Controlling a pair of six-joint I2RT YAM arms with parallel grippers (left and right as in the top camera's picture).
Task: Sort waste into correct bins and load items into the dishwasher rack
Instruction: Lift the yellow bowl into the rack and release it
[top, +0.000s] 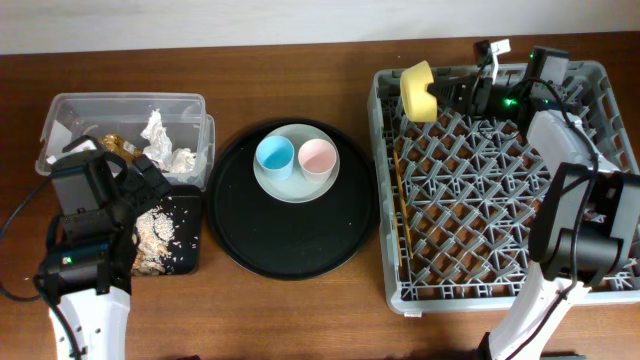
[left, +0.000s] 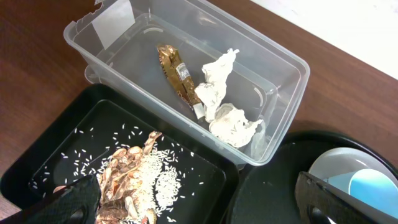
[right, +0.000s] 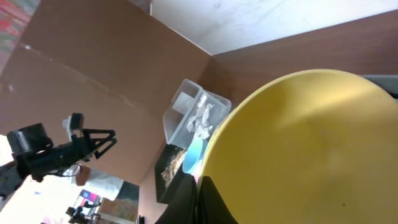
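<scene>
Sorting looks done to us: crumpled white paper (left: 217, 87) and the shiny brown-gold wrapper (left: 173, 71) sit in the clear plastic tub (left: 280, 68). The beige crumbly scraps (left: 134, 177) are in the shallow black tray (left: 56, 149), well left of the grey pegged dishwasher rack (top: 470, 240). Thin wooden chopsticks (top: 401, 195) lie along the rack's left side. The right fingers (top: 447, 92) are clamped on the smooth yellow bowl (top: 418, 90) over its far-left corner, and the left fingers (left: 74, 202) hang apart above the scraps. The glossy blue cup (top: 274, 156), pink cup (top: 317, 157) and pale round plate (top: 296, 185) are left to load.
</scene>
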